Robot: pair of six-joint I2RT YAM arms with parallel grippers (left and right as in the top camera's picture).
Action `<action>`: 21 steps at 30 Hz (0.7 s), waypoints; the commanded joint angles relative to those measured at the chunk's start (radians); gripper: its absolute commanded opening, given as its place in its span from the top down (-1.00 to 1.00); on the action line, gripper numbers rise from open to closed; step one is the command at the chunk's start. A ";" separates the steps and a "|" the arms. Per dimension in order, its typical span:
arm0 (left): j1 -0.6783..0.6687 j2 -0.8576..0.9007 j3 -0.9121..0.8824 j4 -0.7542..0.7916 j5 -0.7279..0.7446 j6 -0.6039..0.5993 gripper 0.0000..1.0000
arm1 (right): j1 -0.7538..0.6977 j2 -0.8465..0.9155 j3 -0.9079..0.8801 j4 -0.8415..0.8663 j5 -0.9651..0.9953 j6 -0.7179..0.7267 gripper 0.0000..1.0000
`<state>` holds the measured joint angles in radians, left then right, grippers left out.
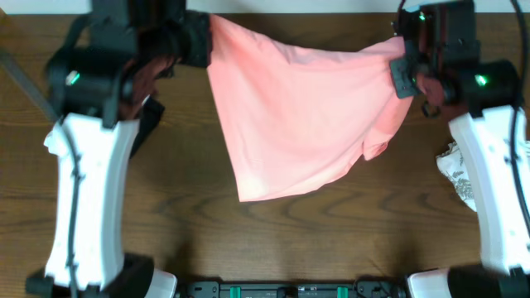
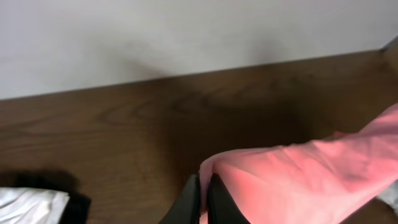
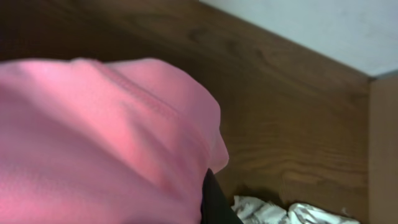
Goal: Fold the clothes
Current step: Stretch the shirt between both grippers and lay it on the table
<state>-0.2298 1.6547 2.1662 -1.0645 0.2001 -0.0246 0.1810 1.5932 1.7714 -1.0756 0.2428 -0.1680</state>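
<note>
No fold is in the pink garment (image 1: 298, 116) yet, as far as I can judge: it is spread out in one sheet, not doubled over on itself. Its near tip droops to a point over the middle of the table (image 1: 273, 240); whether it touches the wood I cannot tell. From there it widens to a far edge stretched between the two arms. The left gripper (image 2: 204, 194) is pinched closed on the far left corner, the fabric bunched right at its tips. The right gripper (image 1: 407, 73) has the far right corner. Its wrist view is partly filled with pink cloth and shows only one dark finger (image 3: 214, 202) against it, so I judge its clamp from the overhead view, where the corner hangs from it. Nearly the whole job looks left: lay it flat, then fold.

The table is dark brown wood with a clear grain. A white cloth with grey print (image 1: 455, 170) lies at the right beside the right arm. At the left are a plain white cloth (image 1: 52, 139) and something dark (image 1: 151, 124). Beyond the far edge stands a plain pale wall (image 2: 186, 31).
</note>
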 commanded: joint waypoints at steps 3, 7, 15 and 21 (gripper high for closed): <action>0.005 0.141 0.002 0.119 -0.139 0.022 0.88 | -0.041 0.158 0.002 0.120 0.003 0.018 0.97; 0.005 0.242 0.002 0.248 -0.256 0.058 0.88 | -0.058 0.286 0.002 0.295 -0.026 0.018 0.71; 0.026 0.386 0.002 0.316 -0.344 0.040 -0.62 | -0.060 0.421 0.002 0.405 -0.174 0.018 -0.68; 0.030 0.369 0.003 0.241 -0.343 0.018 -0.92 | -0.065 0.361 0.002 0.333 -0.150 0.024 -0.96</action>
<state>-0.2012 2.0609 2.1658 -0.8032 -0.1165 0.0078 0.1242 2.0148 1.7699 -0.7155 0.1009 -0.1577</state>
